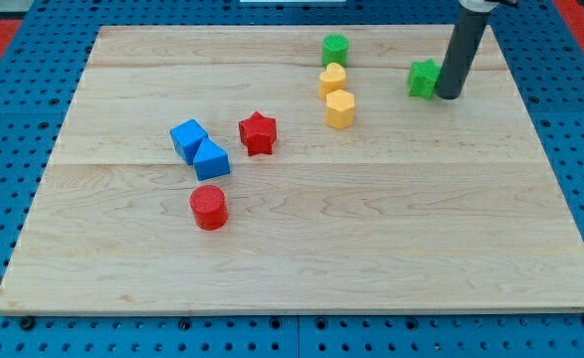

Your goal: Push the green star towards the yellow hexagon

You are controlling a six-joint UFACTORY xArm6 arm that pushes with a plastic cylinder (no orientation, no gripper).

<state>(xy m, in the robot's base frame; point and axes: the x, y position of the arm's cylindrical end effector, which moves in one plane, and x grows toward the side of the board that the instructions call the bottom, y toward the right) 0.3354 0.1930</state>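
The green star [423,79] lies near the view's top right of the wooden board. My tip [448,95] stands right against its right side, touching or nearly touching it. The yellow hexagon [340,109] lies to the star's left and a little lower. Directly above the hexagon is a yellow heart-shaped block [332,80].
A green round block [335,49] sits above the yellow heart. A red star [258,133], two blue blocks [188,137] [211,160] and a red cylinder [210,208] lie at the left middle. The board's edge [530,99] is close to the tip's right.
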